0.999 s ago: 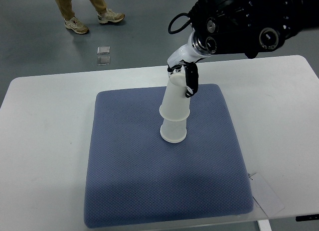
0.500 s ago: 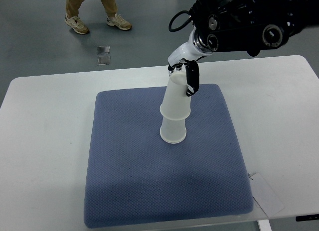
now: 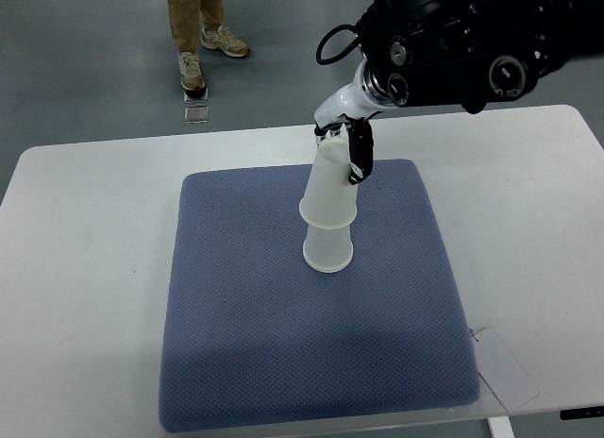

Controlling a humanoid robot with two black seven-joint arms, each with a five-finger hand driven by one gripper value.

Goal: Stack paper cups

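Two white paper cups stand upside down on the blue mat [image 3: 283, 344]. The lower cup [image 3: 328, 249] rests on the mat near its middle. The upper cup [image 3: 330, 188] sits over it, leaning slightly, with its rim partway down the lower one. My right hand [image 3: 347, 147] reaches in from the top right and its dark fingers [image 3: 359, 155] are shut on the upper cup near its top. The left arm does not show.
The mat lies on a white table [image 3: 85, 268]. A white card [image 3: 505, 367] lies near the mat's front right corner. On the floor beyond the table, a person's legs and shoes [image 3: 193, 70] stand beside a small clear object [image 3: 196, 110].
The upper cup and my right hand have barely moved. The person on the floor has walked to the right.
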